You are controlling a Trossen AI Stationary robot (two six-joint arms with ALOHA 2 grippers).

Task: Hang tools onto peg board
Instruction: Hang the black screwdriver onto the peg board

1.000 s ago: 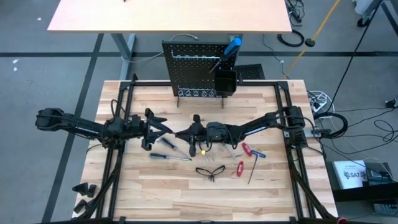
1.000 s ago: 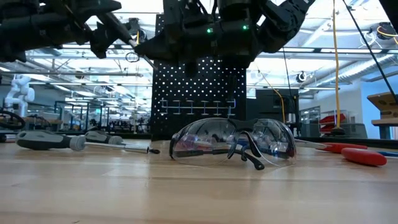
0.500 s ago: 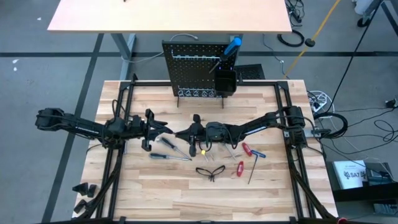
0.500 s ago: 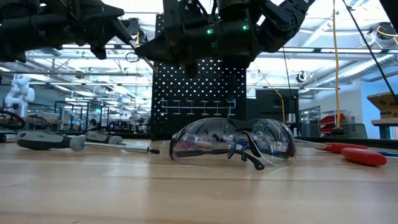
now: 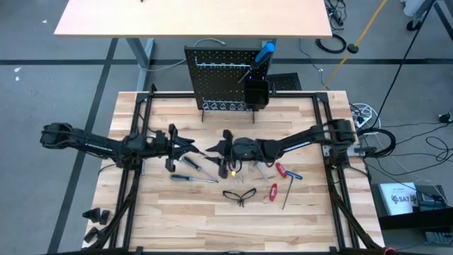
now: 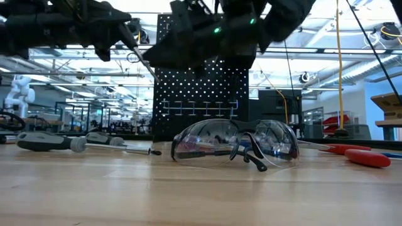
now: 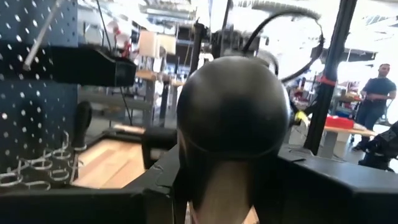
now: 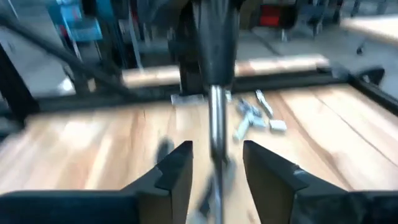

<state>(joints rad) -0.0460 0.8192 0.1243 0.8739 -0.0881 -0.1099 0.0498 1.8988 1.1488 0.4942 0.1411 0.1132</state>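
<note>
Right gripper (image 5: 218, 144): fingers, closed a moment ago, now stand apart on either side of the black-handled screwdriver (image 8: 216, 118) shaft, gripping nothing. Left gripper (image 5: 185, 146): partly closed around that screwdriver's handle, holding it in the air in front of the peg board (image 5: 225, 86), well apart from it. Glasses (image 5: 239, 193), red hex keys (image 5: 274, 190), loose screwdrivers (image 5: 192, 178): flat on the table (image 5: 297, 227), farther from the peg board than both grippers. Blue-handled screwdriver (image 5: 265, 51): hung on the peg board above the bin (image 5: 256, 93).
</note>
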